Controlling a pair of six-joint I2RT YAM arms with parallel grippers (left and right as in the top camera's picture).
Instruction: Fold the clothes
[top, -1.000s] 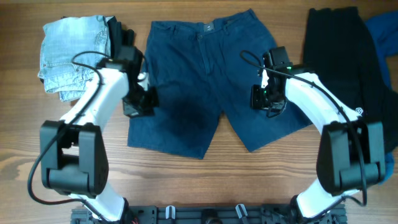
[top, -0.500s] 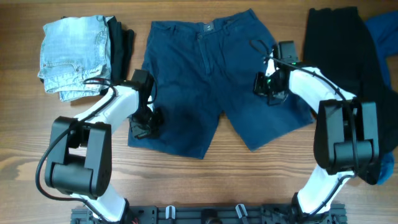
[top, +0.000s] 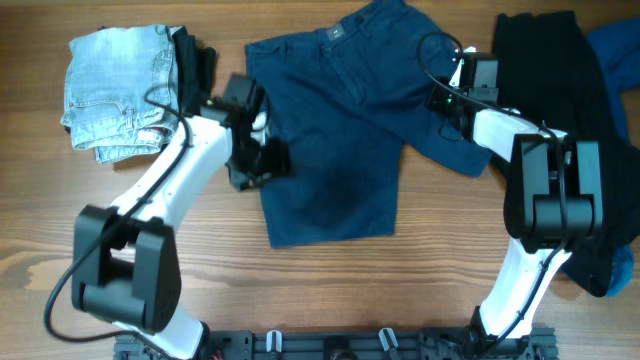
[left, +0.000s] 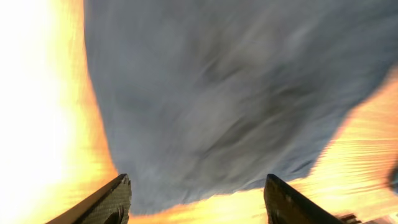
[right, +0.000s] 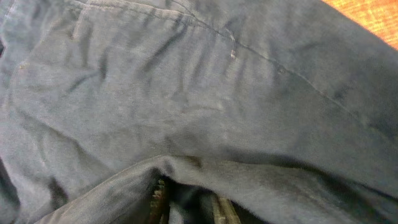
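Skewed across the middle of the desk (top: 400, 290), the navy shorts (top: 335, 150) lie unfolded, one leg loose in the right claw (top: 450, 100) while the left claw (top: 262, 165) hangs spread and empty over their opposite edge; folded jeans (top: 118, 90) sit left, dark garments (top: 545, 80) wait right.

Navy shorts (right: 205, 93) fill almost whole frame, cloth rumpled, shallow creases across middle. Stitched seam (right: 273, 59) runs diagonally from upper left toward right edge. Sliver of orange-brown wooden table (right: 373, 12) in top right corner. Right gripper (right: 189, 208) at bottom edge, mostly hidden under raised fold of shorts; dark fingers (right: 222, 210) close together, cloth loose between them.
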